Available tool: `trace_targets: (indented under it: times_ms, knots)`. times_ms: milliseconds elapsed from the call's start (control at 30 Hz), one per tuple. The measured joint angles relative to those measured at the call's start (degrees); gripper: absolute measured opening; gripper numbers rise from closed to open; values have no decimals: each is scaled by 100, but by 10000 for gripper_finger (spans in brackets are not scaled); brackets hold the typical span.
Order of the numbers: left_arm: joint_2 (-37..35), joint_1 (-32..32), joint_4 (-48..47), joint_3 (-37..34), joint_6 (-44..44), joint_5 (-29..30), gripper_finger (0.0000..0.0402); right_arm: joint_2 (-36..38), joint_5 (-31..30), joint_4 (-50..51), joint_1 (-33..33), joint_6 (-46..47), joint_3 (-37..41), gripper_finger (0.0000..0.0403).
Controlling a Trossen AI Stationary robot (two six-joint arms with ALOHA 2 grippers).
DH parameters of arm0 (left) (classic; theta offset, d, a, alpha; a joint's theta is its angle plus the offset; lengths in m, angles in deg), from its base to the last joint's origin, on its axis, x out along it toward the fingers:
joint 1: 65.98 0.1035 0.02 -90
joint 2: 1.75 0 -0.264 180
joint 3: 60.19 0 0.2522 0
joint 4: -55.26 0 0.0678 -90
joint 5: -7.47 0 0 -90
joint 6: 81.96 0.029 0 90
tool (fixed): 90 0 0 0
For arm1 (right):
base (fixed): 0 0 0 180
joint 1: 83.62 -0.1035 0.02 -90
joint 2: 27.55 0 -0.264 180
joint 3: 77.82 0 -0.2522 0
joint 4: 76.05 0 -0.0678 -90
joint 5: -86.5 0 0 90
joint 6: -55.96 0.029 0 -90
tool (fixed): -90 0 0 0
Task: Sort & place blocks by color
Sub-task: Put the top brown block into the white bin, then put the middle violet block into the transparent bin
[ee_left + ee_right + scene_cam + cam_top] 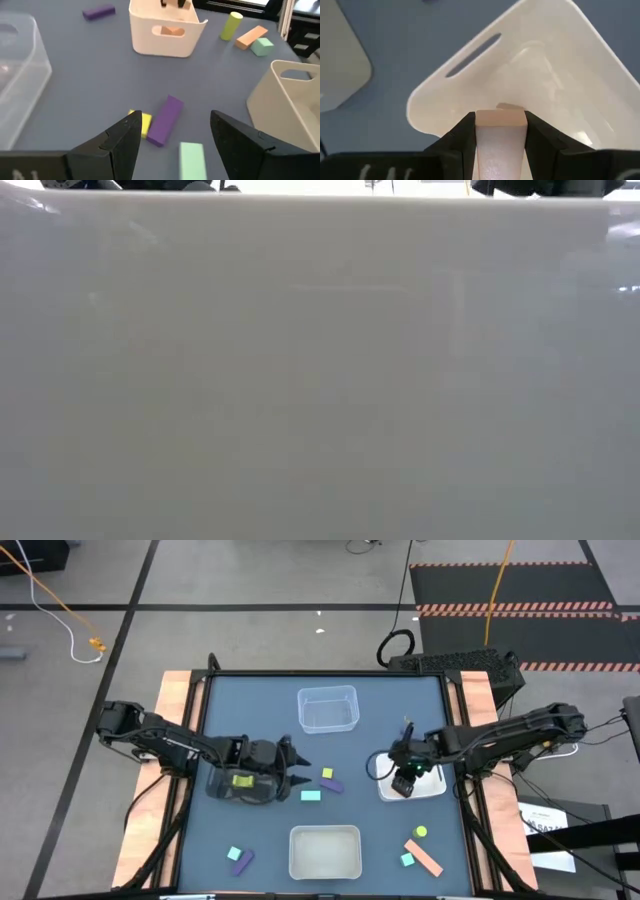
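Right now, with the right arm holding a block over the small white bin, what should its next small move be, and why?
Probably lower a little and open. The right gripper is shut on an orange block, which hangs above the open white bin; an orange piece already seems to lie inside. The left gripper hovers open to the left of the purple block, clear of the bin.

Salmon block (500, 131) in right tool (500, 125); purple bar (165, 120), yellow cube (142, 123) touching.

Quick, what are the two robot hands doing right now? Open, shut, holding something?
Left gripper: open, holding nothing, near the blocks on the table.
Right gripper: shut on an orange block, over the white tray.
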Motion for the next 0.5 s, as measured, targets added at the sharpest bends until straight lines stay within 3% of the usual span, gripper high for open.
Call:
trace_targets:
  times_ms: [67, 300, 500]
  knots:
    - [0, 0, 98, 0, 218, 13, 237, -58, -4, 13, 0, 0, 0, 133]
    - [0, 0, 333, 0, 898, 20, 237, -73, 7, 10, 0, 0, 0, 299]
    - [413, 0, 940, 1, 1231, 17, 237, -64, 27, -37, 2, 0, 0, 334]
